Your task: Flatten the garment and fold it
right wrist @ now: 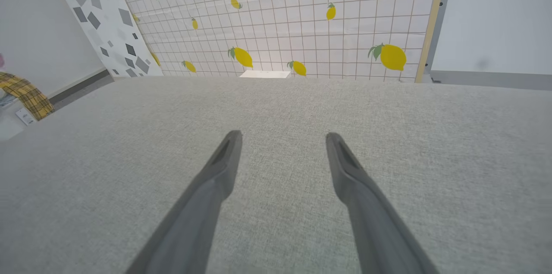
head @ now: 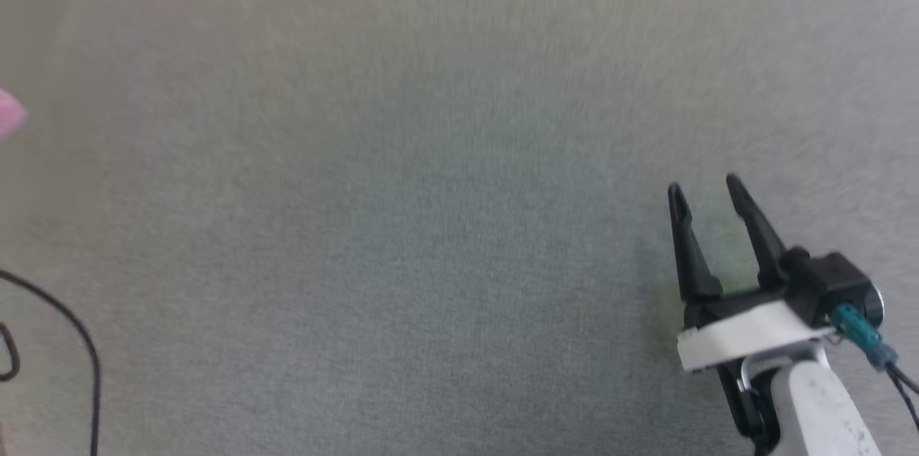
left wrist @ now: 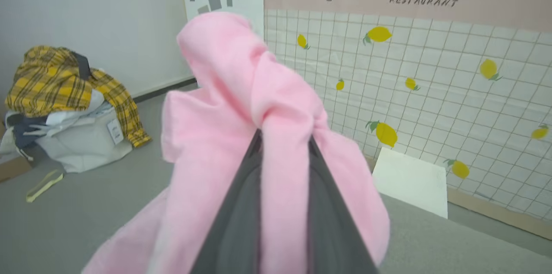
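The garment [left wrist: 233, 105] is a bunched light pink cloth. In the left wrist view my left gripper [left wrist: 282, 142] is shut on a fold of it, and the cloth drapes over both dark fingers [left wrist: 241, 222], lifted off the grey surface. A small pink tip of the garment [head: 10, 113] shows at the left edge of the head view. My right gripper [head: 707, 187] hovers open at the lower right of the grey cloth-covered table [head: 431, 226], with nothing between its fingers [right wrist: 215, 174].
A black cable [head: 64, 341] loops at the head view's lower left. On the floor beyond the table lies a pile with a yellow plaid cloth [left wrist: 56, 80]. A lemon-patterned tiled wall [left wrist: 431, 84] and a white board [left wrist: 409, 181] stand behind.
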Robot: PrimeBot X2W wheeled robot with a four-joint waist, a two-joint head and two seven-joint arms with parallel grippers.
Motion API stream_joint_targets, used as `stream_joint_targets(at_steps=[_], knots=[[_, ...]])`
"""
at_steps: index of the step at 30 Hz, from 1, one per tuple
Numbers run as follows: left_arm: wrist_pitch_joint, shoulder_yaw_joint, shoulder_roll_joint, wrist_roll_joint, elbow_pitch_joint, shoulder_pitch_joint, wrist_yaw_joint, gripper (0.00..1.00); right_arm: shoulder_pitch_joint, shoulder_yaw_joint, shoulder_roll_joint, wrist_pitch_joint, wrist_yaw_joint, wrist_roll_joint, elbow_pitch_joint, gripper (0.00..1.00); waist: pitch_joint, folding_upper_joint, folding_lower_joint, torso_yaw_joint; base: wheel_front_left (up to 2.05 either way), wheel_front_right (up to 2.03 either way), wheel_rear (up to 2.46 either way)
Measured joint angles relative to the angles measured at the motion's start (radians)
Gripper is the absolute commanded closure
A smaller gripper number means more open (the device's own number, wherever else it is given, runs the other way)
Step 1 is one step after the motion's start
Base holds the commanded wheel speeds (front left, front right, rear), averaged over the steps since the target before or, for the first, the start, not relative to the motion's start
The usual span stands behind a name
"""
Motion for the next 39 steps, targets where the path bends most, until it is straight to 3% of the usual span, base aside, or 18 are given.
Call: stream_joint_targets(at_steps=[6,16,22,27,34,39], knots=[[-0.134,-0.143,-0.031,0.088,-0.028,-0.061,-0.074,1.00,0.057,-0.020,0.000,0.000,0.000,-0.004,0.000,0.00,-0.141,0.0000,0.0000,-0.015,0.00,0.00,0.00],[-0.137,-0.370,-0.267,0.075,-0.087,-0.075,-0.149,1.00,0.110,-0.030,0.000,0.038,0.000,-0.016,-0.047,0.00,-0.276,0.0000,-0.0001,-0.129,0.00,0.00,0.00],[-0.095,-0.503,-0.388,0.039,-0.003,-0.046,-0.177,1.00,0.113,-0.032,-0.001,0.047,0.000,-0.015,-0.066,0.00,-0.294,0.0000,0.0000,-0.229,0.00,0.00,0.00],[0.003,-0.639,-0.426,0.018,0.158,0.003,-0.195,1.00,0.114,-0.027,-0.001,0.047,0.000,-0.012,-0.067,0.00,-0.294,-0.0001,-0.0001,-0.303,0.00,0.00,0.00],[0.314,-0.792,-0.444,-0.040,0.400,0.050,-0.203,1.00,0.115,-0.028,-0.001,0.045,0.000,-0.010,-0.067,0.00,-0.276,-0.0001,0.0000,-0.355,0.00,0.00,0.00],[0.511,-0.847,-0.447,-0.095,0.463,0.058,-0.204,1.00,0.115,-0.028,-0.001,0.044,0.000,-0.008,-0.065,0.00,-0.267,-0.0001,0.0000,-0.351,0.00,0.00,0.00]])
